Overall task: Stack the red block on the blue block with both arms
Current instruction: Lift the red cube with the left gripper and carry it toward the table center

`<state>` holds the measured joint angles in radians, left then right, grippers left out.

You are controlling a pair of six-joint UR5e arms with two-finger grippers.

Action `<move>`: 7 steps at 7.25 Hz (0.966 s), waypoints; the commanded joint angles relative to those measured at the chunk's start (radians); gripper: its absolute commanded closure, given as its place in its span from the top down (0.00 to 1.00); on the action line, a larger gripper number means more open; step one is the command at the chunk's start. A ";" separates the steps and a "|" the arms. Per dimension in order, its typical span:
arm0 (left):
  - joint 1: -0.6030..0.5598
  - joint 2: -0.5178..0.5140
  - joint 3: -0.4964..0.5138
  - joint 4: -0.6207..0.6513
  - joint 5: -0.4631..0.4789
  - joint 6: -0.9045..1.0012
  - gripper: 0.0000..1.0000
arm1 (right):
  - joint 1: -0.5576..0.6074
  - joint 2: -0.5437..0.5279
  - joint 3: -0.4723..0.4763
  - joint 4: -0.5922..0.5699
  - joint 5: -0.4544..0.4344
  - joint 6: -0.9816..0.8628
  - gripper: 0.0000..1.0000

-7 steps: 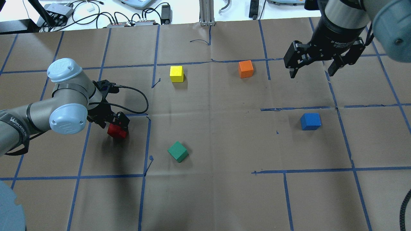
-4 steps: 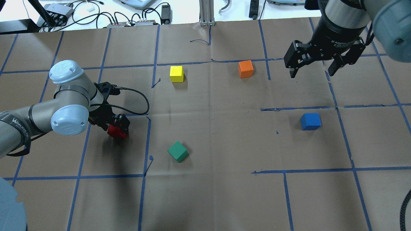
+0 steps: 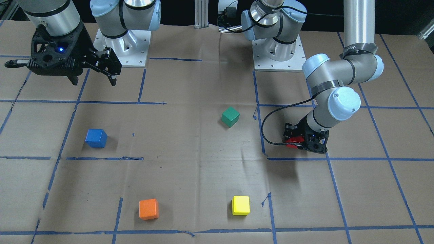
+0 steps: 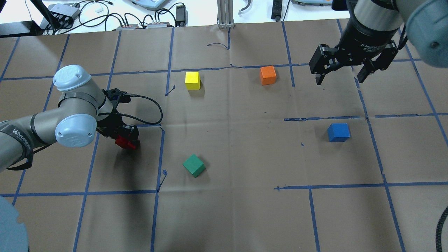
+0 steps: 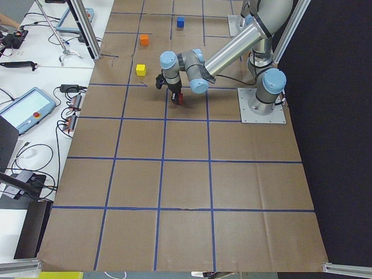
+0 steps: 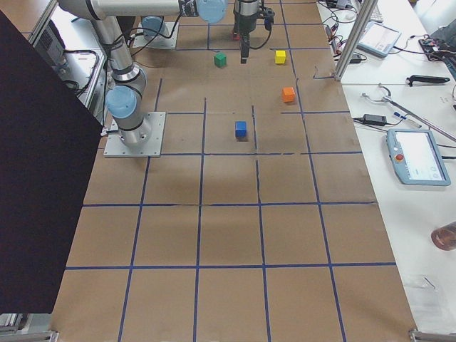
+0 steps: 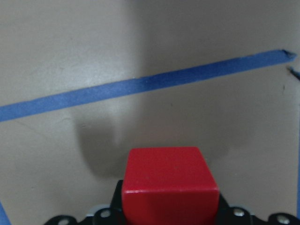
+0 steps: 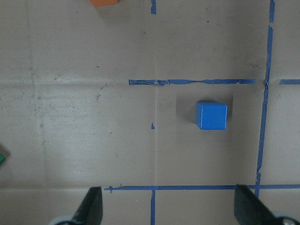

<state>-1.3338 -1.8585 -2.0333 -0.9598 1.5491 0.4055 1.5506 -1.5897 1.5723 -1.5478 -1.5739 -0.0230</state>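
Note:
The red block (image 4: 122, 141) sits between the jaws of my left gripper (image 4: 126, 139), at the left of the table and resting on the brown paper. It fills the bottom of the left wrist view (image 7: 169, 185) and also shows in the front view (image 3: 291, 141). The blue block (image 4: 338, 132) stands alone on the paper at the right. My right gripper (image 4: 339, 81) is open and empty, high above the table beyond the blue block. In the right wrist view the blue block (image 8: 211, 116) lies ahead, between the spread fingers (image 8: 91, 206).
A green cube (image 4: 193, 165) lies tilted between the two task blocks, nearer the red one. A yellow cube (image 4: 192, 80) and an orange cube (image 4: 268, 75) stand farther back. Cables and boxes (image 4: 63, 12) line the table's far edge.
My left gripper has shifted slightly with the red block in it, and less of the block now shows from overhead. The right gripper has barely moved.

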 commanded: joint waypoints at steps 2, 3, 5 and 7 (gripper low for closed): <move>-0.198 0.029 0.111 -0.039 -0.047 -0.285 0.14 | -0.001 0.000 0.000 0.000 0.000 0.000 1.00; -0.275 0.012 0.186 -0.078 -0.053 -0.406 0.14 | 0.000 0.000 0.000 0.000 0.000 0.000 1.00; -0.434 -0.092 0.394 -0.175 -0.053 -0.586 0.14 | 0.000 0.000 0.000 0.000 0.000 0.000 1.00; -0.539 -0.250 0.542 -0.181 -0.040 -0.666 0.15 | 0.000 0.000 0.000 0.000 0.000 0.000 1.00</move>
<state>-1.8090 -2.0133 -1.5806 -1.1336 1.5031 -0.2110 1.5501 -1.5892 1.5723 -1.5478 -1.5739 -0.0230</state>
